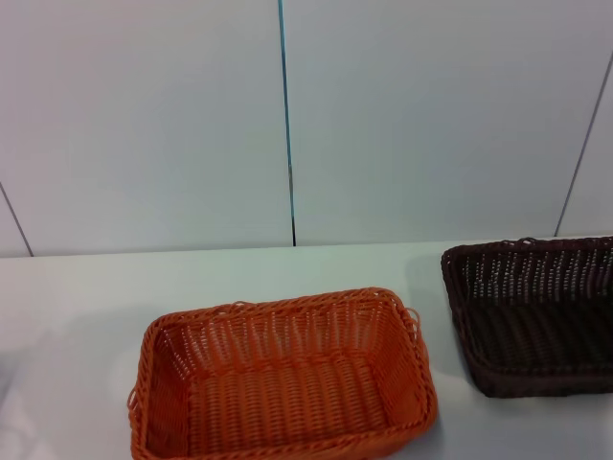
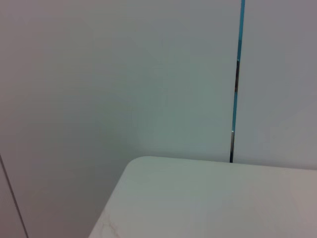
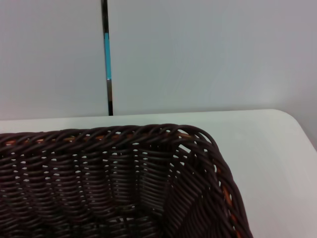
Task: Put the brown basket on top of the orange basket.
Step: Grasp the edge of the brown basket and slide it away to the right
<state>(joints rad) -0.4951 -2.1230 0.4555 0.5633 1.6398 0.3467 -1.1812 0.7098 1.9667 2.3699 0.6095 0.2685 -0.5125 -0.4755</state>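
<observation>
The orange basket (image 1: 287,379) sits empty on the white table (image 1: 86,297), near the front at the middle of the head view. The brown basket (image 1: 536,311) rests on the table to its right, apart from it and partly cut off by the view's edge. It is empty too. In the right wrist view the brown basket (image 3: 114,183) fills the near foreground, seen from just above its braided rim. Neither gripper shows in any view.
A pale wall with a dark vertical seam (image 1: 287,125) stands right behind the table. The left wrist view shows a rounded corner of the table (image 2: 133,166) and bare tabletop. The table's right corner (image 3: 287,119) lies just beyond the brown basket.
</observation>
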